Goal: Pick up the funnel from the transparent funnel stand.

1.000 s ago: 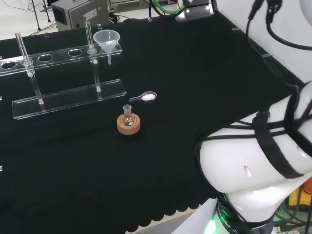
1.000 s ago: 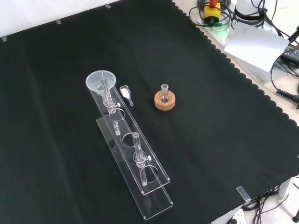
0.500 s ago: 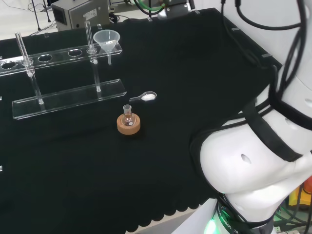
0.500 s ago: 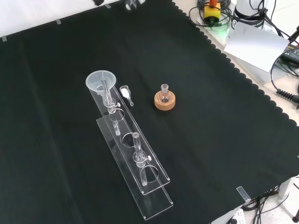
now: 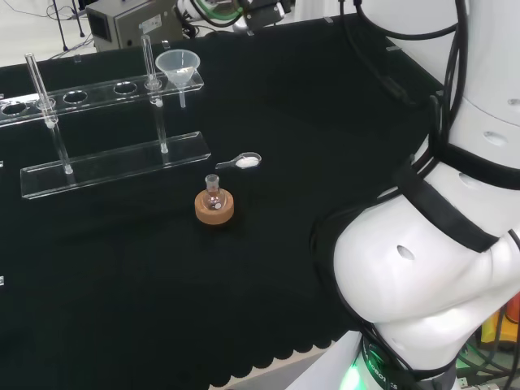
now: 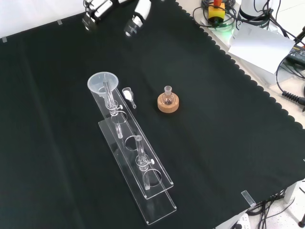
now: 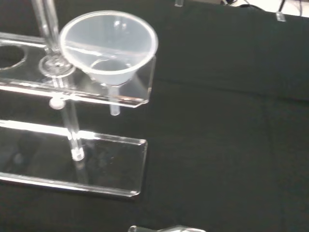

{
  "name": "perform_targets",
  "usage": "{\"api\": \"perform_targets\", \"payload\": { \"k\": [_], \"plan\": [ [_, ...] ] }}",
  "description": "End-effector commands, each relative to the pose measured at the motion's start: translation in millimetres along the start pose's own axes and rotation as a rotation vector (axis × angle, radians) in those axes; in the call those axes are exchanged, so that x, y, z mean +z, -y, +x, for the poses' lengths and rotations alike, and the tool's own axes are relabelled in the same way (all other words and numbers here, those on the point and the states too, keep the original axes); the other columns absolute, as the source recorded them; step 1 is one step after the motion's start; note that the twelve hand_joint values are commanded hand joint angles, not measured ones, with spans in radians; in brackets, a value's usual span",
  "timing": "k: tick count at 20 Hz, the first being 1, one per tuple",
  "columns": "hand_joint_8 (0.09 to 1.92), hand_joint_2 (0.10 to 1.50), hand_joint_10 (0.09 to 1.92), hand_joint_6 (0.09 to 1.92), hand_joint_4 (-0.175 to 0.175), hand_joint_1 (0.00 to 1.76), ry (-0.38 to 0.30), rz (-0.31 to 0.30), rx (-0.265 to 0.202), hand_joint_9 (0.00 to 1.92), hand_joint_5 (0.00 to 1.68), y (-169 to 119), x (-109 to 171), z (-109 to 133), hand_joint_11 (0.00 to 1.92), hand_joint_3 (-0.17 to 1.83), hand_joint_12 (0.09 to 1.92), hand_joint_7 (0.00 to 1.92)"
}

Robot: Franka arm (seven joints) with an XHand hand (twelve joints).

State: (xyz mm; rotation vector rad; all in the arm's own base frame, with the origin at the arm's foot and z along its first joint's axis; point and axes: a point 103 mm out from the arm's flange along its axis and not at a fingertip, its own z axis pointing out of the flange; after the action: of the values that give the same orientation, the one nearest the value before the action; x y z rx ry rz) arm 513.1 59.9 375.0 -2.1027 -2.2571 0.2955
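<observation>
A clear funnel (image 5: 179, 65) (image 6: 102, 82) (image 7: 108, 46) sits in the end hole of the transparent stand's (image 5: 114, 162) (image 6: 138, 157) (image 7: 96, 159) upper shelf, with its stem hanging below the shelf. In the front view my hand (image 6: 137, 13) comes in at the top edge, with straight, spread fingers that hold nothing. It is well above and beyond the funnel, apart from it. In the head view my hand (image 5: 258, 13) is at the top edge, to the right of the funnel.
A small flask on a cork ring (image 5: 214, 203) (image 6: 167, 101) stands near the stand. A spoon with white powder (image 5: 244, 161) (image 6: 128, 95) lies between them. The arm's white links (image 5: 439, 268) take up the right of the head view.
The hand has come into the front view from the top and moved towards the funnel's end of the stand. In the head view the arm has swung left. The ware has not moved.
</observation>
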Motion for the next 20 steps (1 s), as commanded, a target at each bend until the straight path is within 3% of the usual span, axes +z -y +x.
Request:
{"api": "perform_targets", "payload": {
  "k": [1,4,13,20],
  "plan": [
    [0.62,0.99,0.66,0.09,-0.016,0.32,0.069,0.122,-0.050,0.38,0.27,-44.1,21.7,24.8,0.28,0.26,1.35,0.14],
    [0.65,0.95,0.67,0.09,-0.017,0.34,0.063,0.160,-0.053,0.39,0.26,-53.1,30.2,28.9,0.35,0.27,1.34,0.14],
    [0.68,0.86,0.75,0.09,-0.009,0.34,0.061,0.235,-0.065,0.24,0.21,-70.2,43.7,29.4,0.30,0.26,1.43,0.05],
    [0.65,0.79,0.81,0.09,-0.025,0.39,0.083,0.280,-0.058,0.16,0.15,-73.7,51.8,29.8,0.32,0.23,1.46,0.00]
  ]
}}
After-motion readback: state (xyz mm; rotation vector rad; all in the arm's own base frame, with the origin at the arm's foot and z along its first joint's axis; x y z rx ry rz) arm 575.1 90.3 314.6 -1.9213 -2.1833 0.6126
